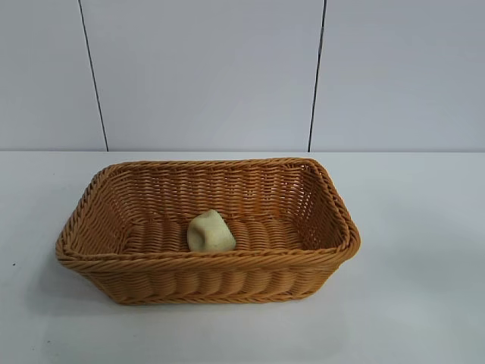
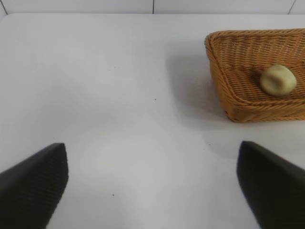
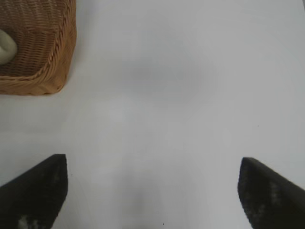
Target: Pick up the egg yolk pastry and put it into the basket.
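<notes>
Neither arm appears in the exterior view; each shows only through its own wrist camera. The left gripper (image 2: 152, 186) has its two dark fingers (image 2: 33, 186) spread wide apart with nothing between them, angled down over the bare worktop (image 2: 119, 95). The right gripper (image 3: 152, 191) is in the same pose, its dark fingers (image 3: 271, 191) also held wide apart and empty, tilted down toward the worktop and touching nothing.
</notes>
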Action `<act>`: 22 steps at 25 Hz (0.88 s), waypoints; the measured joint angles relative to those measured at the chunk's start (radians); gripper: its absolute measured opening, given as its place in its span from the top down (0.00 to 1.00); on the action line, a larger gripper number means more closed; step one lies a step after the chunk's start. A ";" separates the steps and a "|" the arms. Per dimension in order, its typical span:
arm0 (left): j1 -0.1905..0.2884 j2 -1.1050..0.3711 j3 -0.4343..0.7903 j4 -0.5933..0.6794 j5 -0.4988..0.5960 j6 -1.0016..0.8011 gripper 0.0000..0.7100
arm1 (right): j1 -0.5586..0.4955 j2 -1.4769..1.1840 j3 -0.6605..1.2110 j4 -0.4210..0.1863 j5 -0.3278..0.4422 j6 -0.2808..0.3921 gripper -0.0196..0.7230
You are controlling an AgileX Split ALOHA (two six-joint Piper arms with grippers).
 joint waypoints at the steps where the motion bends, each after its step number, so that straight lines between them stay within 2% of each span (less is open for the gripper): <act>1: 0.000 0.000 0.000 0.000 0.000 0.000 0.02 | -0.011 -0.014 0.000 0.000 0.000 0.000 0.04; 7: 0.000 0.000 0.000 0.000 0.000 0.000 0.02 | -0.085 -0.109 0.000 0.000 0.000 0.000 0.04; 12: 0.000 0.000 0.000 0.000 -0.001 0.000 0.02 | -0.087 -0.203 0.000 0.001 0.000 0.000 0.04; 22: 0.000 0.000 0.000 0.000 -0.001 0.000 0.02 | -0.087 -0.204 0.000 0.011 0.002 0.000 0.04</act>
